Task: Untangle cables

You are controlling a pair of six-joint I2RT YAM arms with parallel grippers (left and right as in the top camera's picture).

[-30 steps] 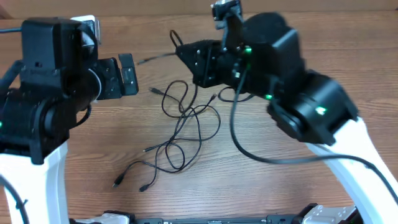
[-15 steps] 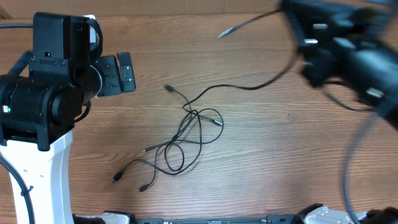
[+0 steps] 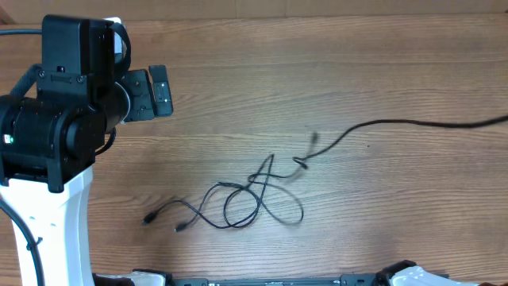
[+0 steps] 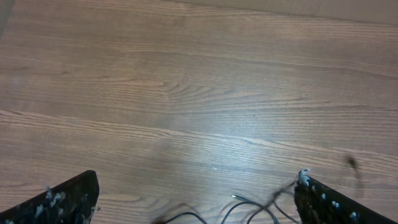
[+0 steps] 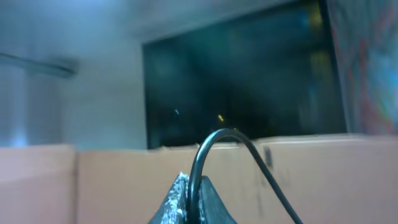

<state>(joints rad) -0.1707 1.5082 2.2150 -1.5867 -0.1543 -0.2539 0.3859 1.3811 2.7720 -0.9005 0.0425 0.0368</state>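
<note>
Between the pinched fingers of the right claw [image 5: 191, 202], one black cord [image 5: 249, 152] is clamped, arching up and away to its right. That claw sits outside the overhead view, past the right side of the table [image 3: 333, 56], so the grip can only be read from its own wrist camera. The step in hand looks like drawing this one strand free of the cables [image 3: 246, 197]. Doing it well probably means pulling low and evenly along the line of the strand, away from the knot, and easing off if the whole bundle slides instead of a loop opening. The left claw [image 3: 152, 95] hangs released, jaws wide, with nothing in it. The knot lies out beyond its open fingers, apart from them, and that claw could usefully come down to pin the bundle. The cables are thin, black and limp, a loose cluster of overlapping loops on the wood. Two plug ends [image 3: 148, 218] trail out on the left claw's side, and the single long strand runs nearly straight toward the right claw. A short blurred tip [image 3: 312, 141] stands just beside the place where that strand leaves the knot.
</note>
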